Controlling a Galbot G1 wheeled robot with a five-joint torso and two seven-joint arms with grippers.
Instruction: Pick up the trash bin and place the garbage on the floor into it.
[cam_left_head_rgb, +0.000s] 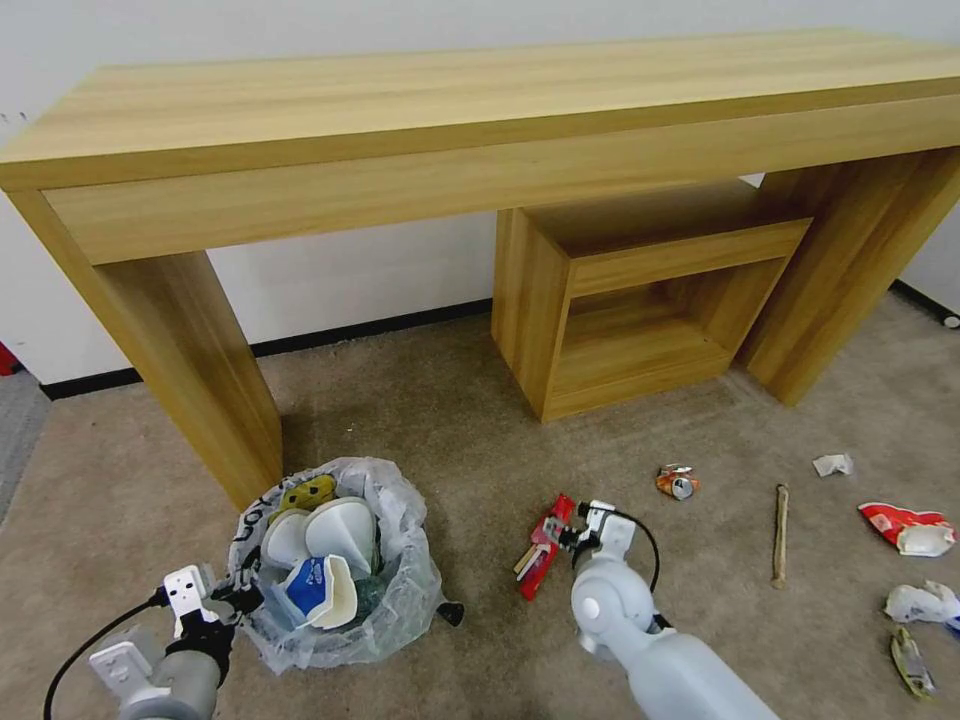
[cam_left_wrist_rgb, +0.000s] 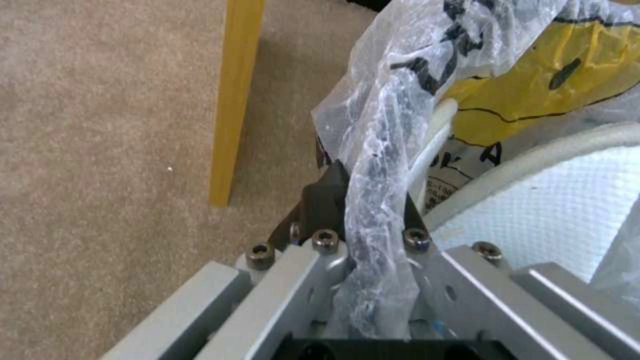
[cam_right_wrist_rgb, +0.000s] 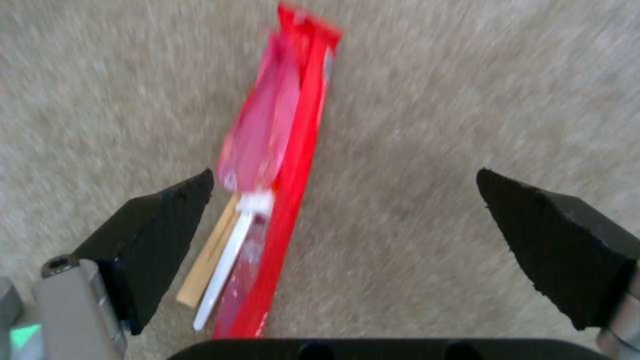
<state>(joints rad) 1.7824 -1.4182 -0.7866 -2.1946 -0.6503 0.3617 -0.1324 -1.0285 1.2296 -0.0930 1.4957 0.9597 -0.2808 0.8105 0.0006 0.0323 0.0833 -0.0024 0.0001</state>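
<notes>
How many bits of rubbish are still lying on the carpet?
7, maybe more hidden: red wrapper under the right end effector, can, stick, paper, red bag, white wad, flat piece at right edge.

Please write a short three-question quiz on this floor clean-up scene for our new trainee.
1. True or false: the left pincer is shut on the trash bin rim.
2. The open right pincer hangs over: A) crushed can B) red wrapper C) wooden stick
3. Fill in: the white slippers lie in the ____.

Key: 1 true; 2 B; 3 trash bin.
</notes>
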